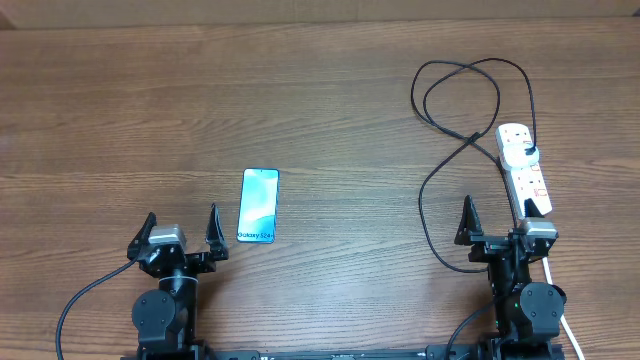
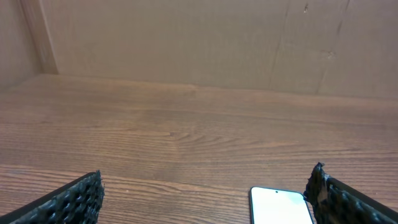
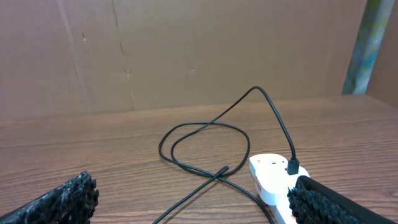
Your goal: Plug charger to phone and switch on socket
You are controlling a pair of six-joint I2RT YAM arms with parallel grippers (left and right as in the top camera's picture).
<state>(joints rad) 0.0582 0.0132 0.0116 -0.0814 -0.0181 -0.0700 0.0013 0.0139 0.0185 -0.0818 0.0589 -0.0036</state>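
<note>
Wood-grain table (image 1: 320, 100), brown cardboard wall (image 2: 186, 37) behind, left claw (image 1: 182, 222) and right claw (image 1: 505, 215) wide open, empty

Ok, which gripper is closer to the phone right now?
Left. The left gripper sits just beside the phone; the right gripper is across the table, next to the socket.

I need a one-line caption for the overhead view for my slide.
Phone beside the open left fingers; charger looped from the socket beside the open right fingers.
</note>
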